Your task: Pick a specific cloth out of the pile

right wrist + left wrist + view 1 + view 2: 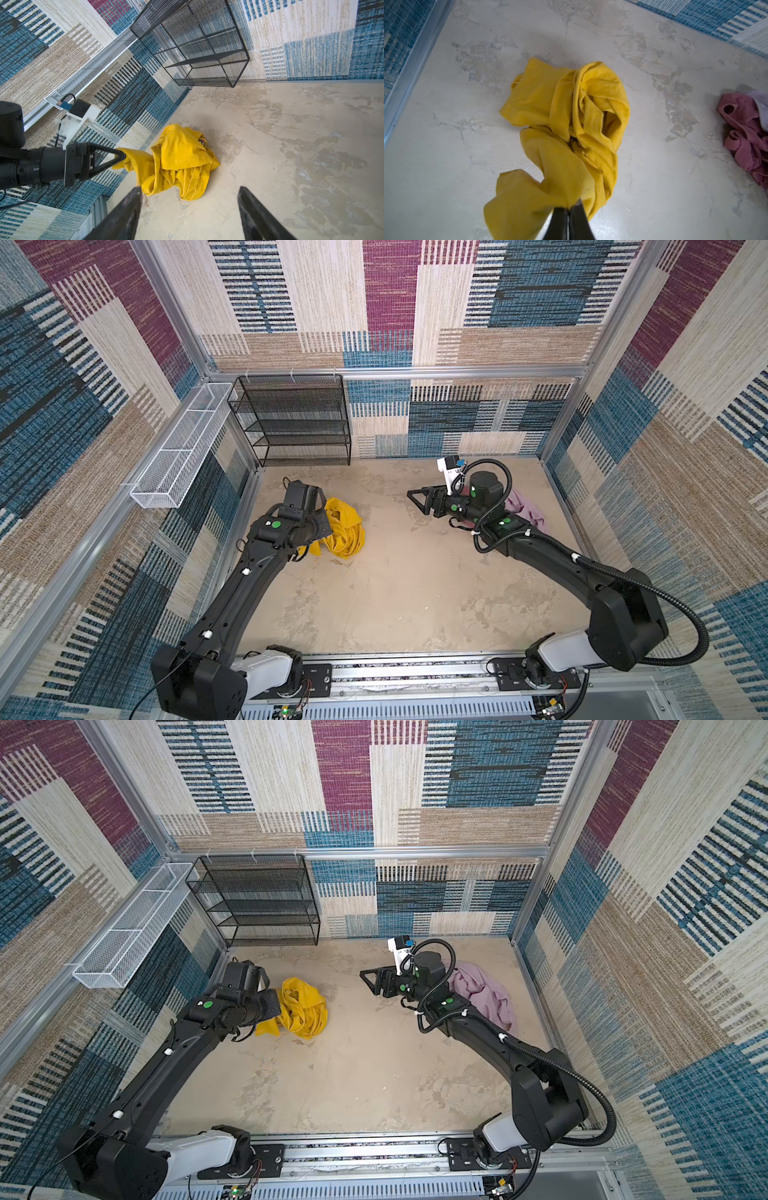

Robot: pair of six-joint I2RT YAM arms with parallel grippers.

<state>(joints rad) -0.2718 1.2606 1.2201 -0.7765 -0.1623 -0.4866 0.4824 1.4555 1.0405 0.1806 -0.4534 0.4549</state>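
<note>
The left gripper [122, 155] pinches a corner of the crumpled mustard-yellow fabric cloth [345, 531], centre-left in both top views, likely to rearrange it, already well clear of the pale lilac-pink cloth [482, 990]; the right gripper [190, 191] gapes empty.

The mottled beige worktop [415, 580] carries a crumpled mustard-yellow cloth [345, 531] near its left edge, a pile [528, 508] of pale lilac-pink cloth [482, 990] and dark rose-red cloth [745, 128] well apart at the right, and a black mesh rack [299, 423] standing in the back left corner.
</note>
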